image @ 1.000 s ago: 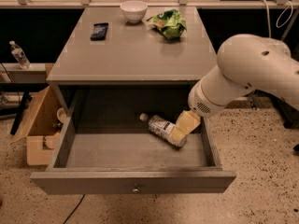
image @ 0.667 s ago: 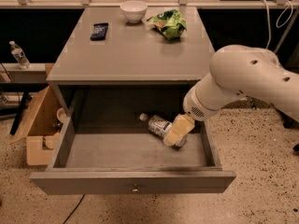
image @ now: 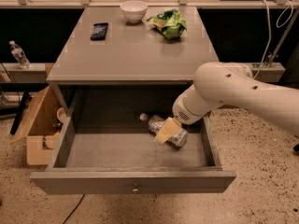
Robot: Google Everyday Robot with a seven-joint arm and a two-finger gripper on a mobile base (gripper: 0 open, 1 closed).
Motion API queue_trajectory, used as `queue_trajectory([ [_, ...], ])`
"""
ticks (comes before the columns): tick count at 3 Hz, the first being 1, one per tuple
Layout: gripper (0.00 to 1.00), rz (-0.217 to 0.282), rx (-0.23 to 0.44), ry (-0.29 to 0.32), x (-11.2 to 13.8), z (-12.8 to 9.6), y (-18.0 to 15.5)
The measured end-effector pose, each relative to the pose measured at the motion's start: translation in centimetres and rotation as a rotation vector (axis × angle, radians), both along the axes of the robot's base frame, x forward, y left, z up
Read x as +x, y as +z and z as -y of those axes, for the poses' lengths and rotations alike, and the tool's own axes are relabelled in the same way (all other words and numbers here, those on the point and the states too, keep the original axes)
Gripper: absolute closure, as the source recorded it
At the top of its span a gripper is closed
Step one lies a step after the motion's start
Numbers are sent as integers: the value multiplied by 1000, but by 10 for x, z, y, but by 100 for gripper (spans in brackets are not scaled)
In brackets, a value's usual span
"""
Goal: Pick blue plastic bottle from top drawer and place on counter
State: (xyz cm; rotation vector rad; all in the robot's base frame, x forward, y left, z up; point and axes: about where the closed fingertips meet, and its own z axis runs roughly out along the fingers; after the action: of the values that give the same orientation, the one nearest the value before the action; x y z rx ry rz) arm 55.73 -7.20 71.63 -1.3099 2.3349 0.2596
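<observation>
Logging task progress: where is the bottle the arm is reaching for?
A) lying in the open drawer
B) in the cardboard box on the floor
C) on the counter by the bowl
A: the bottle lies on its side in the open drawer, with the gripper down over its middle.

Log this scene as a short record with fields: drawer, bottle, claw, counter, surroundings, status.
drawer: top drawer pulled open
bottle: blue plastic bottle lying on its side at the drawer's back right, white cap pointing left
claw: claw down inside the drawer, over the bottle's middle
counter: counter holds a white bowl, dark flat object and green bag, all near the back
surroundings: cardboard box on the floor at left; second bottle upright beyond it
status: bottle not yet on the counter
</observation>
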Motion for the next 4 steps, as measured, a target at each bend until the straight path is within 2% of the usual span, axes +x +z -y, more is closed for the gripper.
queue_trajectory([
  [3,0,-106,-19,-9,27,-34,-74],
  [4,17,-133,-18,-16,27,-35,-90],
])
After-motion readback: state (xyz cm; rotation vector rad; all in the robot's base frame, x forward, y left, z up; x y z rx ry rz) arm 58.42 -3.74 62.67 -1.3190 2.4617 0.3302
